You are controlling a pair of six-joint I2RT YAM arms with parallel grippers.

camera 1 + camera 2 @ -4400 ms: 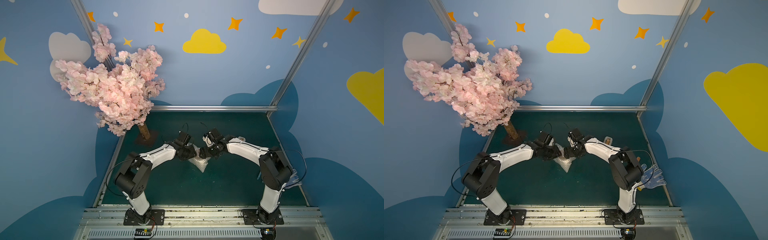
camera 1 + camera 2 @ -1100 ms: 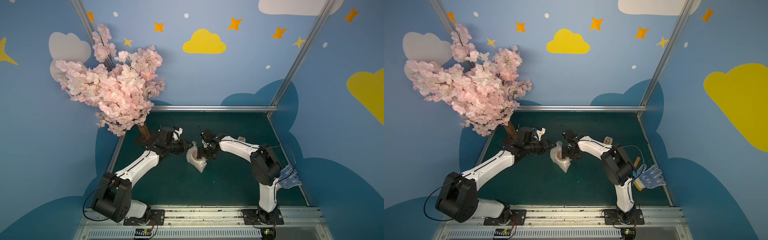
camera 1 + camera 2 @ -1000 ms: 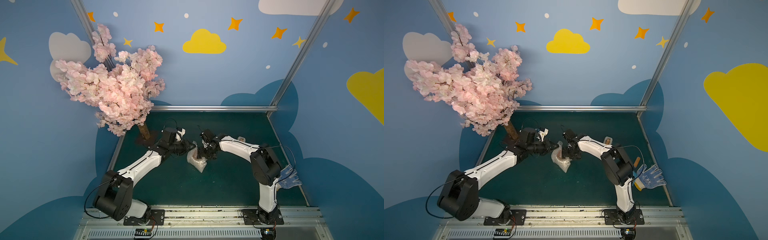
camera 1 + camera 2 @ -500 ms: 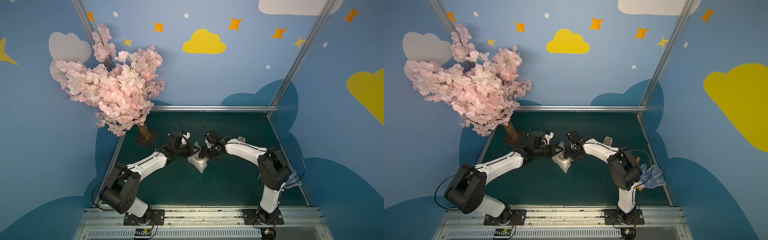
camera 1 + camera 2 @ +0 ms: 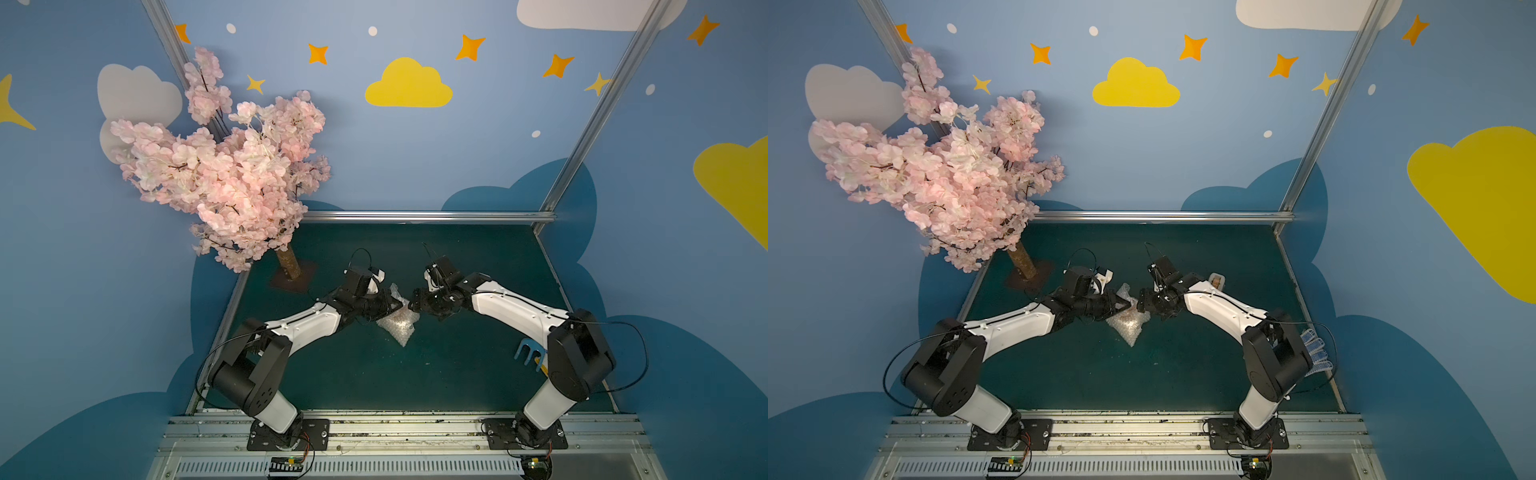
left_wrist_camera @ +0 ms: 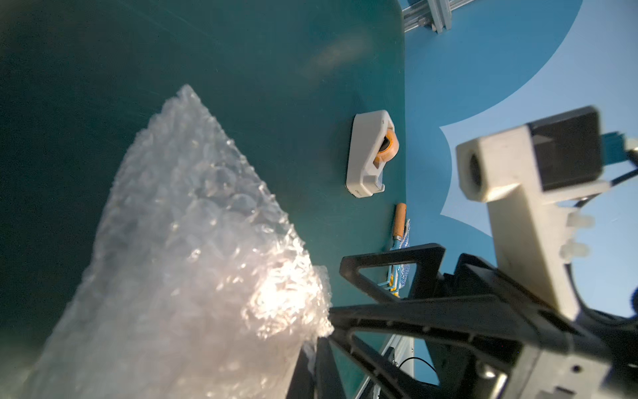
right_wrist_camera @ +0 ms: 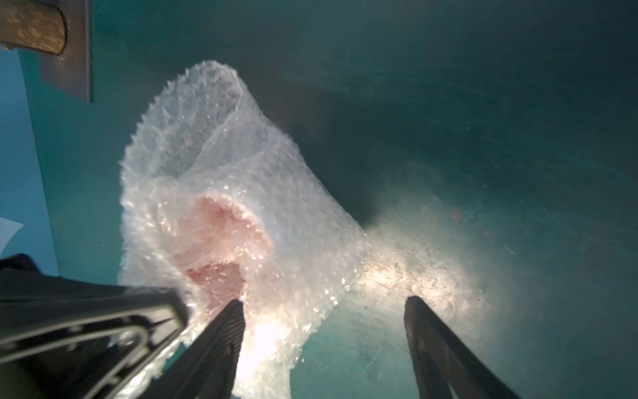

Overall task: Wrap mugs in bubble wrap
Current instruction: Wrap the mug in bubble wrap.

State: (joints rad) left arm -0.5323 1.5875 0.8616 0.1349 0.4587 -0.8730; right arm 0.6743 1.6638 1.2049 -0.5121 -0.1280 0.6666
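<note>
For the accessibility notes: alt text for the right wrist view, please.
A crumpled bundle of bubble wrap fills the view against the green table, the mug showing pink-red through it. The right tool stands open, one finger at the wrap; the black left tool meets the bundle's edge.

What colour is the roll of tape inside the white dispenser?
Orange-brown. The roll of tape in the dispenser shows best in the left wrist view.

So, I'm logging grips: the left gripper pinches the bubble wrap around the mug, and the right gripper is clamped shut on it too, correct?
No: the right gripper is open, jaws wide apart, as the right wrist view shows. The left gripper does pinch the bubble wrap around the mug.
</note>
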